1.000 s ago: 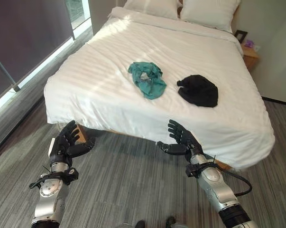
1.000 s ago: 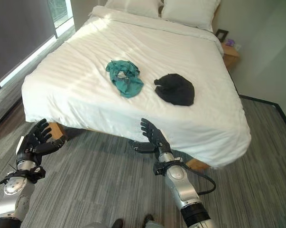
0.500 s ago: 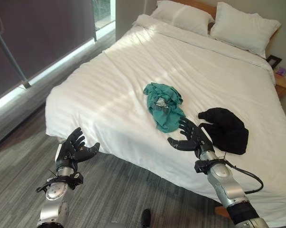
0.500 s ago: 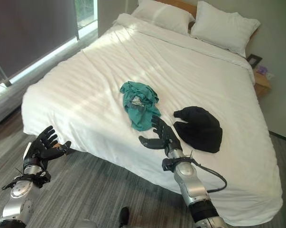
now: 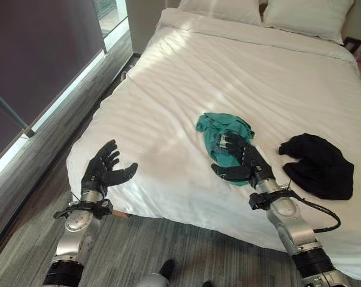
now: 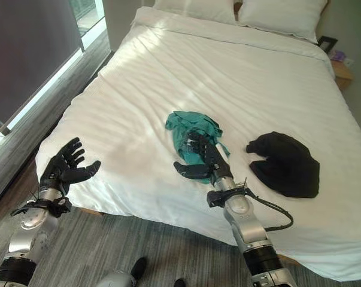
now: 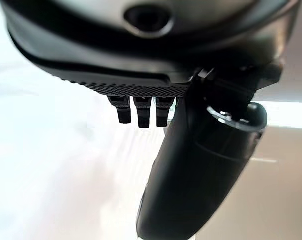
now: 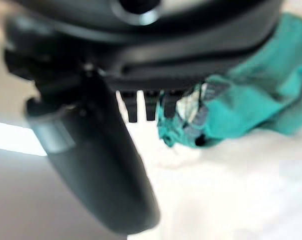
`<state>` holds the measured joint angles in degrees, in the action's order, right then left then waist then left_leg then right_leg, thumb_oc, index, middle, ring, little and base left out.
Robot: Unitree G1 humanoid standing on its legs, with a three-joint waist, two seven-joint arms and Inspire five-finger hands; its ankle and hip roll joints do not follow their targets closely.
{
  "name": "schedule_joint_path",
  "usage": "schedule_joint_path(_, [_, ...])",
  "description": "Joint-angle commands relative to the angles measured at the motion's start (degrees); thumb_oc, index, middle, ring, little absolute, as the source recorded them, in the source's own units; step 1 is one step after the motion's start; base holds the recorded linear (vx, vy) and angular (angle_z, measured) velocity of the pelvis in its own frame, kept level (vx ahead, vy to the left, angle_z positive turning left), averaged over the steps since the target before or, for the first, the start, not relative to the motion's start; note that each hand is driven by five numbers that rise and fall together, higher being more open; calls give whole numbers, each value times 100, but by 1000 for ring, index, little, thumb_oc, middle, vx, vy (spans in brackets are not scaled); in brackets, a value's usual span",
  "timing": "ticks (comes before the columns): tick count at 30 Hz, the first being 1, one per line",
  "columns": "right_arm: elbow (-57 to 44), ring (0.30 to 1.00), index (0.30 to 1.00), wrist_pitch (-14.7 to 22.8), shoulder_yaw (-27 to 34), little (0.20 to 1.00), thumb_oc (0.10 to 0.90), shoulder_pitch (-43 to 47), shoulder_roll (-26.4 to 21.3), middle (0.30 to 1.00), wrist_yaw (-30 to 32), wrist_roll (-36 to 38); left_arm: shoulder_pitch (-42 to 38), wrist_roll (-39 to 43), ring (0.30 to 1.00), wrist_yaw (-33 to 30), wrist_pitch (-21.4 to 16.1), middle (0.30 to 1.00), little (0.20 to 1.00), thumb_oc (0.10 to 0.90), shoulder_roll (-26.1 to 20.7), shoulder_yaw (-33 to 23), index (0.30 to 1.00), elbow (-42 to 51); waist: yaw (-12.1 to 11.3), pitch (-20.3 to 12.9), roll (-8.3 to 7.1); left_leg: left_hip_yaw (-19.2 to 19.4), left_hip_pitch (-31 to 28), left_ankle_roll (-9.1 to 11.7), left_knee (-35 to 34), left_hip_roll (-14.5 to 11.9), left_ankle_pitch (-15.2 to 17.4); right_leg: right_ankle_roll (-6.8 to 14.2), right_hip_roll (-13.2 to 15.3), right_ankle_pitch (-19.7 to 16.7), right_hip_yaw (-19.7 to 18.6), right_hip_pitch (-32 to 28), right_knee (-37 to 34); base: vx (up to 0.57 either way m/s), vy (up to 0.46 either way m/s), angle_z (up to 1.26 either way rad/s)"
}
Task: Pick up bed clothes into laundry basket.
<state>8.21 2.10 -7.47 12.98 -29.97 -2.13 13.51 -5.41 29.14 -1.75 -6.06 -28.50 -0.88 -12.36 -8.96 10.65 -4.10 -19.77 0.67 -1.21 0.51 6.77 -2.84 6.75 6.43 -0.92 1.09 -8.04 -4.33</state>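
Observation:
A crumpled teal garment (image 5: 219, 127) lies in the middle of the white bed (image 5: 168, 89). To its right lies a black garment (image 5: 319, 164). My right hand (image 5: 243, 160) hovers open over the near end of the teal garment (image 8: 251, 100), fingers spread, holding nothing. My left hand (image 5: 105, 170) is open above the bed's near left corner, fingers spread, empty. The teal cloth shows just past the right hand's fingers (image 8: 145, 107) in the right wrist view.
Two white pillows (image 5: 306, 12) lie at the head of the bed. A wooden nightstand (image 6: 342, 66) stands at the far right. A dark wall with a bright floor-level window strip (image 5: 54, 101) runs along the left. Grey striped floor (image 5: 144, 257) lies before the bed.
The camera has come closer to the bed. My right hand has advanced from the bed's edge to above the teal garment. My left hand has come to the bed's corner.

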Motion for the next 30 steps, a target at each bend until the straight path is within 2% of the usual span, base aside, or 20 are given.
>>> schedule_joint_path(1, [-41,900,900,353,705,900,800,16,-792,900,173,-162,-106,-4,900,276,-529,900,900,800,-370,-141,900,590,137,-973,43,-155,-236,43,-551,-222,-28,-156,-558,-20,-134,524,238,17,41,-1])
schedule_joint_path(4, [199,900,900,336,931,900,800,-135,-892,900,228,-143,29,-19,900,330,-507,900,900,800,-426,-154,900,616,145,-1005,79,-162,-297,10,-551,-220,23,-130,-535,-28,-184,490,215,20,59,-6])
schedule_joint_path(8, [256,900,900,319,1053,900,800,-301,-744,900,233,-51,149,-8,900,360,-494,900,900,800,-366,-178,900,592,166,-1004,107,-138,-329,0,-551,-216,37,-125,-524,-10,-179,457,216,4,44,-9])
schedule_joint_path(13, [37,900,900,402,1014,900,800,-483,-79,900,228,417,285,49,900,280,-465,900,900,800,-125,-184,900,472,150,-999,140,-126,-358,-45,-551,-205,65,-121,-509,6,-200,432,224,-4,34,-6])
schedule_joint_path(18, [-53,900,900,389,879,900,800,-582,199,900,74,688,387,27,900,249,-444,900,900,800,-48,-221,900,416,128,-998,149,-150,-376,-64,-551,-195,67,-127,-504,47,-201,422,263,-1,6,0])
schedule_joint_path(19, [-106,900,900,492,1165,900,800,-1475,355,900,-219,1823,1772,364,900,415,-367,900,900,800,987,-820,900,395,-301,-263,-50,11,1066,286,1878,-126,572,-403,-386,609,-696,420,762,0,0,0])
schedule_joint_path(20, [-104,900,900,507,1201,900,800,-1554,298,900,-199,1695,1718,325,900,373,-383,900,900,800,944,-820,900,372,-213,-346,0,-1,831,283,1573,-174,596,-395,-443,626,-682,491,810,-51,40,-2])
schedule_joint_path(21, [-171,900,900,477,1317,900,800,-1735,295,900,-151,1612,1636,348,900,362,-378,900,900,800,924,-788,900,325,-25,-454,93,51,546,243,984,-277,617,-409,-540,642,-680,530,761,-72,47,-3])
schedule_joint_path(22, [-206,900,900,487,1434,900,800,-1918,362,900,-98,1631,1505,333,900,325,-399,900,900,800,893,-712,900,217,131,-539,166,-16,318,253,489,-306,519,-430,-604,620,-627,500,649,-74,63,5])
schedule_joint_path(24, [-8,900,900,578,1547,900,800,-2010,583,900,-19,1843,1441,236,900,240,-430,900,900,800,920,-647,900,183,267,-631,262,-311,164,192,159,-156,436,-437,-639,624,-621,483,596,-65,92,49])
schedule_joint_path(27, [-98,900,900,642,1607,900,800,-1930,602,900,57,1733,1368,216,900,219,-450,900,900,800,795,-685,900,188,359,-600,335,-271,192,143,293,-98,460,-408,-663,730,-754,609,937,-79,103,26])
schedule_joint_path(29, [-244,900,900,701,1415,900,800,-1655,604,900,44,1724,1311,199,900,153,-470,900,900,800,702,-697,900,141,333,-444,424,-173,266,74,462,-162,580,-324,-711,828,-743,997,1783,-121,53,-4])
schedule_joint_path(30, [-239,900,900,702,1412,900,800,-1641,605,900,46,1723,1300,200,900,155,-473,900,900,800,700,-703,900,134,308,-447,414,-141,293,75,485,-158,594,-322,-715,858,-774,1054,1855,-91,-9,-51])
